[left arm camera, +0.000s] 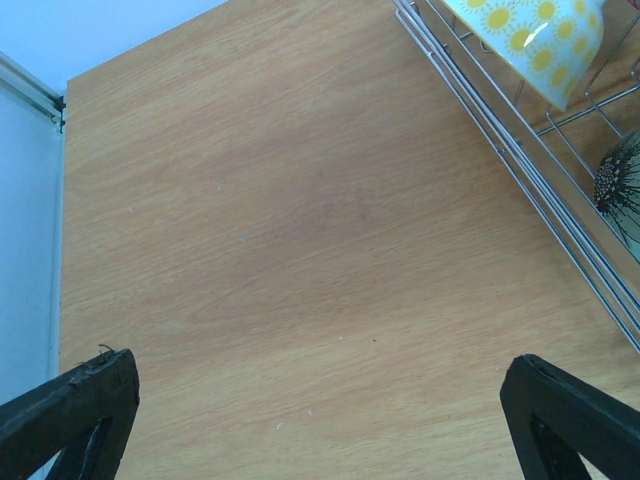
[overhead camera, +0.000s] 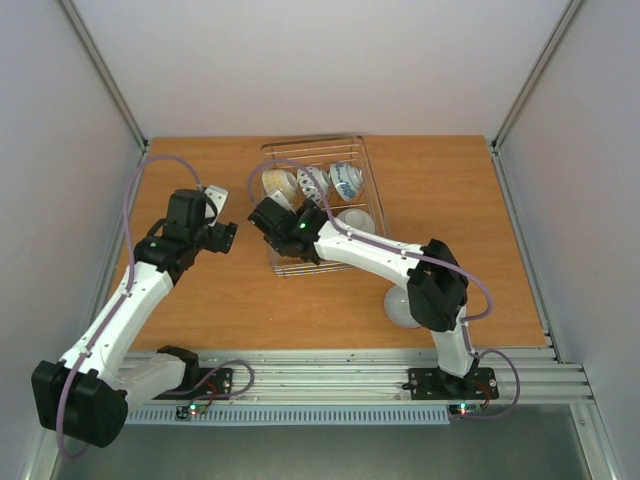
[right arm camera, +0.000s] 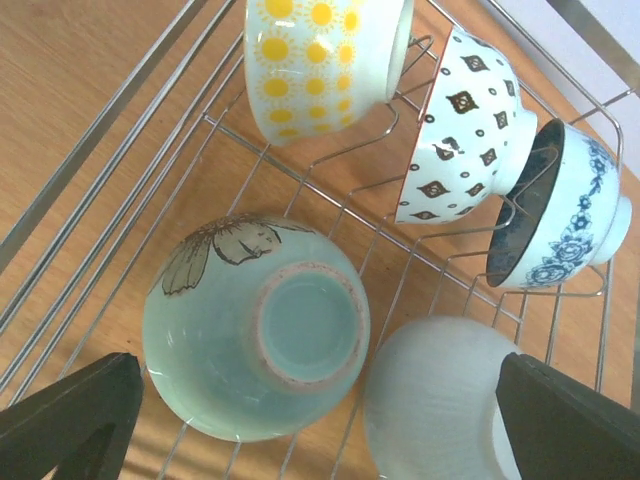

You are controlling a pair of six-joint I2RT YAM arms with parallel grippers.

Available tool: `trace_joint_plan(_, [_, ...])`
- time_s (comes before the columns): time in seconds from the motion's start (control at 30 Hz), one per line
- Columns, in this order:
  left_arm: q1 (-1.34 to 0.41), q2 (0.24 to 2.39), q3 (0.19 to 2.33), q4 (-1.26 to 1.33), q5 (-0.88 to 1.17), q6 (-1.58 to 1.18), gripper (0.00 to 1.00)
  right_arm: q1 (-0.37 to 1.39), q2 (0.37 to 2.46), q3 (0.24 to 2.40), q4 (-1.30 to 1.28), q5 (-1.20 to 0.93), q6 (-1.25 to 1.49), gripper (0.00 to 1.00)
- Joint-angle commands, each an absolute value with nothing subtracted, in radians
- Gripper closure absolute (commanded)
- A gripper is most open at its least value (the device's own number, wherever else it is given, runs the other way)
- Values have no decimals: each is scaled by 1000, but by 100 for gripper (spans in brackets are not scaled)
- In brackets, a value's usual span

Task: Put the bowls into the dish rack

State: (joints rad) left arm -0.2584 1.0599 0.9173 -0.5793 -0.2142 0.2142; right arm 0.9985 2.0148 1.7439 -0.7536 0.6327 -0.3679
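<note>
The wire dish rack (overhead camera: 367,190) stands at the back middle of the table. In the right wrist view it holds a yellow-sun bowl (right arm camera: 320,60), a dark-dotted white bowl (right arm camera: 460,125) and a blue-and-white bowl (right arm camera: 560,210) on edge, with a pale green flowered bowl (right arm camera: 255,340) and a white bowl (right arm camera: 440,400) upside down. My right gripper (right arm camera: 320,430) hovers open over the green bowl, holding nothing; in the top view (overhead camera: 268,220) it hides that bowl. Another pale bowl (overhead camera: 400,308) lies on the table, partly under the right arm. My left gripper (overhead camera: 228,236) is open and empty, left of the rack.
In the left wrist view the rack's rim (left arm camera: 520,150) crosses the top right, with the yellow-sun bowl (left arm camera: 530,40) behind it. Bare wooden table (left arm camera: 300,250) lies below the left gripper (left arm camera: 320,425). White walls enclose the table on three sides.
</note>
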Motion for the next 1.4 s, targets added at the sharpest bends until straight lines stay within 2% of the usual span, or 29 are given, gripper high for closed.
trace_joint_plan(0.0, [-256,1041,908,-542,-204,216,1,1000,1950,1704,-720,615,-347,6])
trace_joint_plan(0.03, [-256,1042,908,-543,-203,218,1,992,1936,1693,-724,610,-338,13])
trace_joint_plan(0.07, [-256,1042,908,-544,-201,218,1,976,1922,1681,-730,601,-324,27])
trace_joint_plan(0.17, [-256,1040,908,-545,-198,217,0,934,1877,1625,-738,553,-273,93])
trace_joint_plan(0.2, [-256,1040,908,-546,-197,217,1,922,1866,1607,-739,533,-261,98])
trace_joint_plan(0.6, [-256,1040,910,-551,-192,218,1,836,1922,1545,-732,417,-208,99])
trace_joint_plan(1.37, [-256,1058,905,-547,-177,224,1,792,2087,1662,-698,321,-232,99])
